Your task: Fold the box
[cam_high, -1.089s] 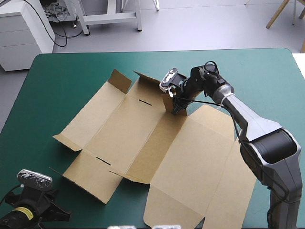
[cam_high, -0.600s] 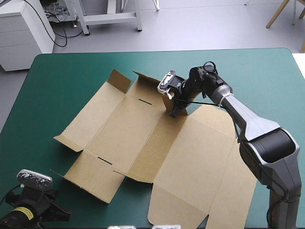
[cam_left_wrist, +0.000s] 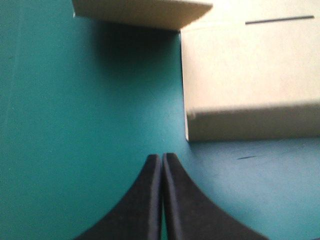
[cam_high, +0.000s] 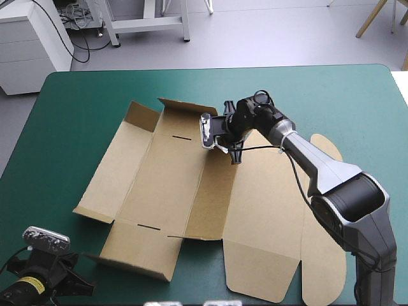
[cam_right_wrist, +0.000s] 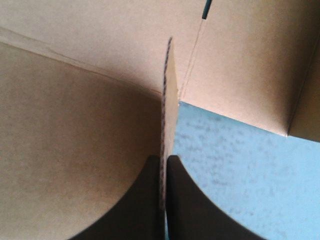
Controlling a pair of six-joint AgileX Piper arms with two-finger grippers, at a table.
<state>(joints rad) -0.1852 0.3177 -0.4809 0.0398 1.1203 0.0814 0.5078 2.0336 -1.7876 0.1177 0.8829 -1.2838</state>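
The brown box lies spread across the middle of the teal-green cover, its end flaps on the far and near sides partly raised. My right gripper is at the box's far middle, shut on an upright flap. In the right wrist view the flap's thin edge runs between the black fingers of that gripper. My left gripper rests near the table's front left corner. Its fingers are shut on nothing, and a box corner lies just ahead of them.
The box's wide lid panel lies flat on the right, reaching the table's front edge, with a rounded tab beyond my right arm. A raised side wall stands farther ahead of the left gripper.
My right gripper has moved left with the flap held in it, and the whole box has turned with it, its far end swinging left and its near end right. The left arm has stayed put.
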